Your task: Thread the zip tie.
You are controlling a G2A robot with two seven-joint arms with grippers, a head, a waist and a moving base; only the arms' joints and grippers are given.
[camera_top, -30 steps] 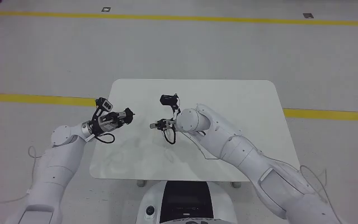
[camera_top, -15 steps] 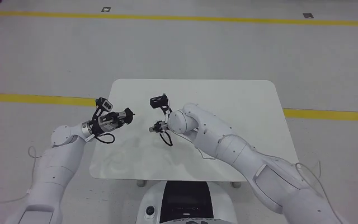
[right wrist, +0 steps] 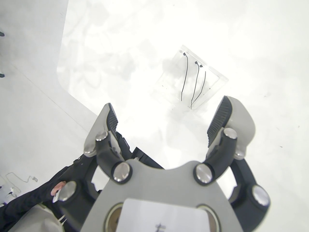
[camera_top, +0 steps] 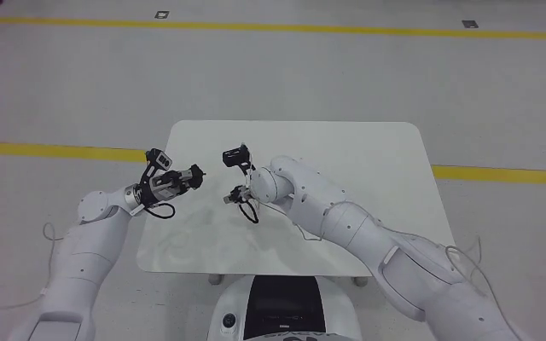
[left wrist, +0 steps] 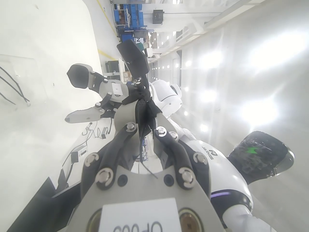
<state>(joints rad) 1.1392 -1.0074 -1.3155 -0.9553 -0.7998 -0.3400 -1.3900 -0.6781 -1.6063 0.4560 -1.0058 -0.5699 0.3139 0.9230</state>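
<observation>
In the left wrist view my left gripper [left wrist: 144,115] is shut on a thin black zip tie [left wrist: 142,138], whose tail runs back between the fingers toward the wrist. Seen from above, the left gripper [camera_top: 197,174] hangs over the table's left part. My right gripper [camera_top: 229,199] is a short way to its right, and it stands open and empty [right wrist: 167,112]. The left wrist view shows those open fingers [left wrist: 72,97] just beyond the held tie, apart from it.
On the white table [camera_top: 358,162], a clear tray [right wrist: 218,79] holds three spare black zip ties [right wrist: 184,78], lying below and ahead of the right gripper. The table's rounded corner and edge [right wrist: 63,83] are close by.
The right arm has swung leftward, bringing its open gripper closer to the left gripper. The left arm has kept still with the tie.
</observation>
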